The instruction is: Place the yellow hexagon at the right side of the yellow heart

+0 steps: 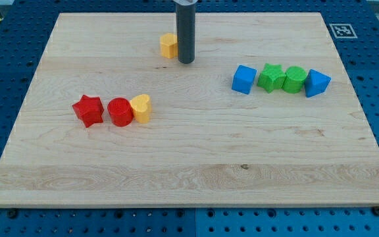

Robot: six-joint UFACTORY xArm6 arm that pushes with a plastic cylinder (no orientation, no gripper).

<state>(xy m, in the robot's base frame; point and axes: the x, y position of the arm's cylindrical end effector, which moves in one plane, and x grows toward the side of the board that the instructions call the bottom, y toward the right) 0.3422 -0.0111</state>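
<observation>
The yellow hexagon (169, 45) lies near the view's top centre of the wooden board. My tip (186, 62) stands right beside it, at its right edge, touching or nearly touching it. The yellow heart (141, 108) lies well below and slightly left of the hexagon, at the view's left centre. It touches the right side of a red cylinder (120, 112).
A red star (88, 110) sits left of the red cylinder. At the view's right stands a row: a blue cube (244, 79), a green star (270, 77), a green cylinder (294, 79), a blue wedge-like block (317, 83). The board (196, 171) is ringed by blue pegboard.
</observation>
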